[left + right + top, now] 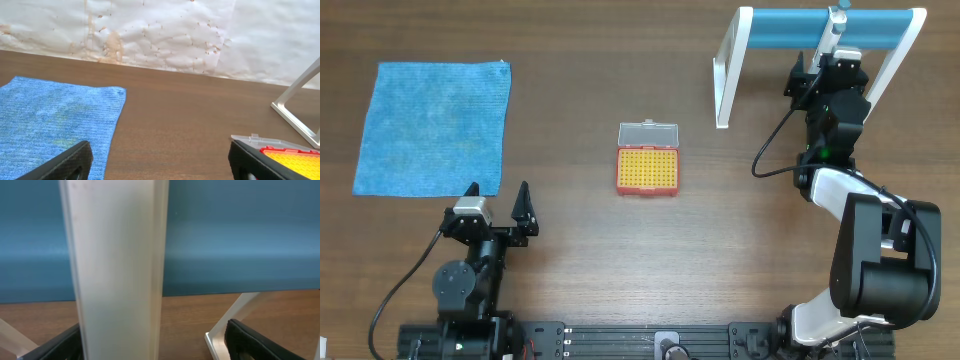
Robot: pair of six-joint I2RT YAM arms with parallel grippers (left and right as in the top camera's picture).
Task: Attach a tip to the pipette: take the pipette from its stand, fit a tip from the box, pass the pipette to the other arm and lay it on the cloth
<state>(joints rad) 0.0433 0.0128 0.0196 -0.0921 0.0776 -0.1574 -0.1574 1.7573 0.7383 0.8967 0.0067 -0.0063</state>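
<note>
Right hand [829, 62] — spread wide — astride pipette [117, 265]

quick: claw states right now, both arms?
Left claw: open, empty.
Right claw: open, one finger on each side of the pipette at the stand, not closed on it.

Left end effector [498, 192] sits low near its base, fingers spread; right end effector [826, 68] is extended far forward, fingers spread
</note>
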